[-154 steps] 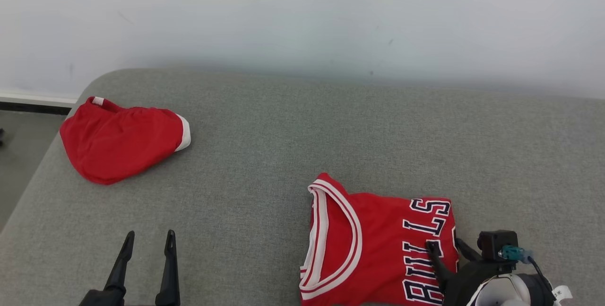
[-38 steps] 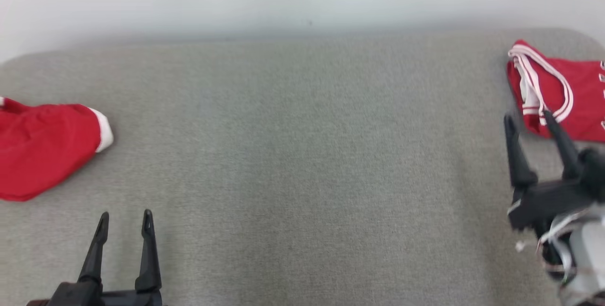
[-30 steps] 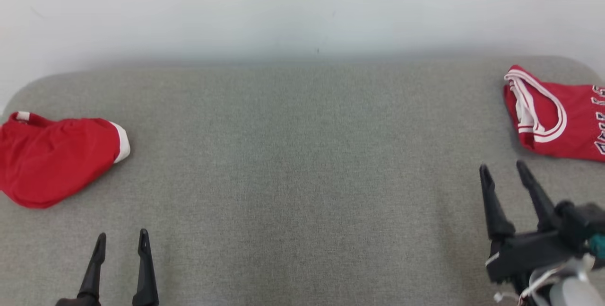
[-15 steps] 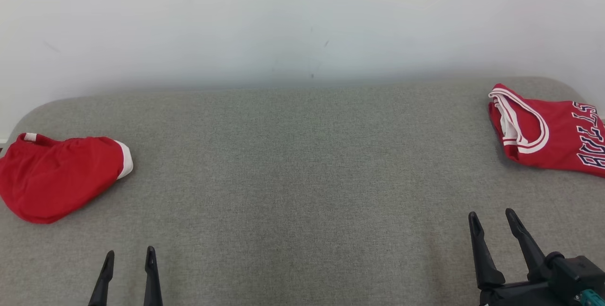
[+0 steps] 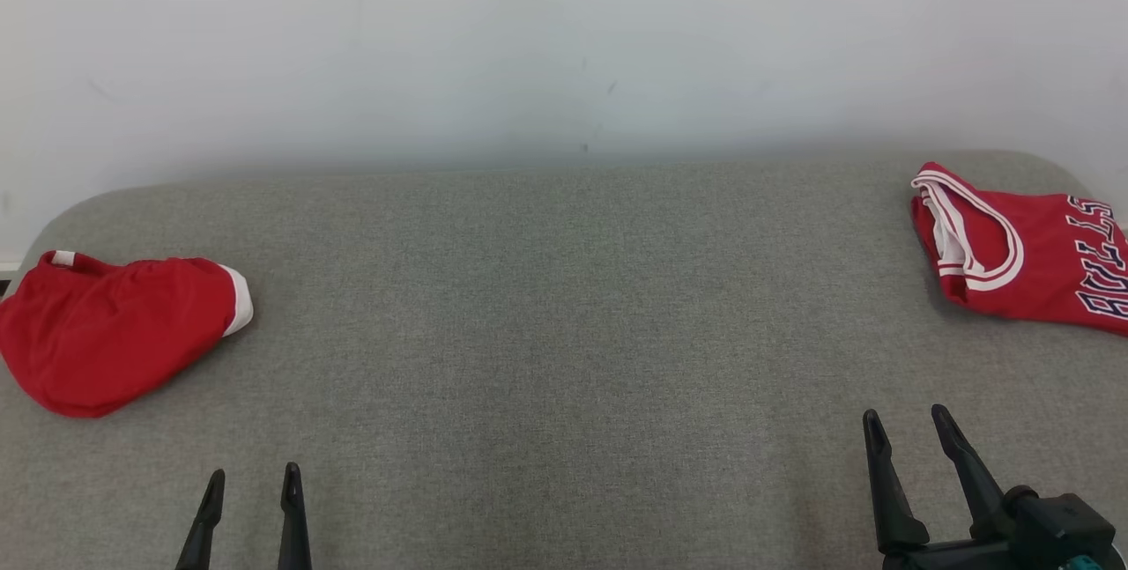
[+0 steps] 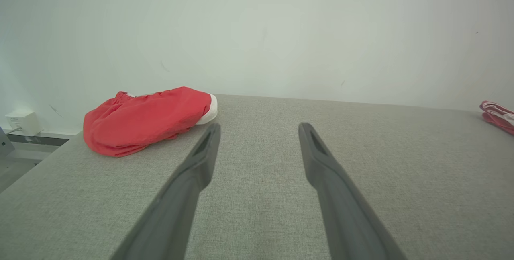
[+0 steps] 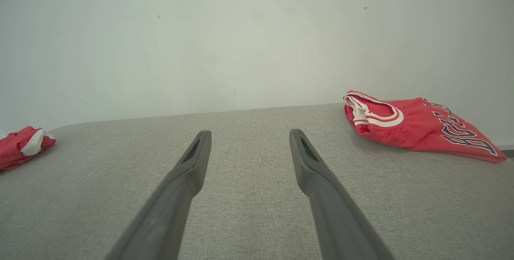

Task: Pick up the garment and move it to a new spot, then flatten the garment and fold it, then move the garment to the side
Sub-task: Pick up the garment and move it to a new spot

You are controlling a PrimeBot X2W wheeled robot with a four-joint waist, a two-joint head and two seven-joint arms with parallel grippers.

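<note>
The garment, a folded red jersey (image 5: 1013, 253) with white trim and dark lettering, lies flat at the far right of the grey padded surface (image 5: 564, 332). My right gripper (image 5: 906, 416) stands open and empty near the front right, well short of the jersey. The right wrist view looks between its own open fingers (image 7: 249, 132), with the jersey (image 7: 413, 125) ahead and to the right. At the lower left my left gripper (image 5: 253, 475) is open and empty. Its wrist view shows the spread fingers (image 6: 259, 125) above bare grey fabric.
A second red garment, shorts (image 5: 115, 332) with a white band, lies bunched at the far left edge, also seen from the left wrist (image 6: 148, 117). A pale wall rises behind the surface. A white socket box (image 6: 18, 121) sits low on that wall.
My right gripper has drawn back from the jersey's edge toward the front right and stays open. The head camera has shifted, so the whole scene has slid in view. Both garments lie still.
</note>
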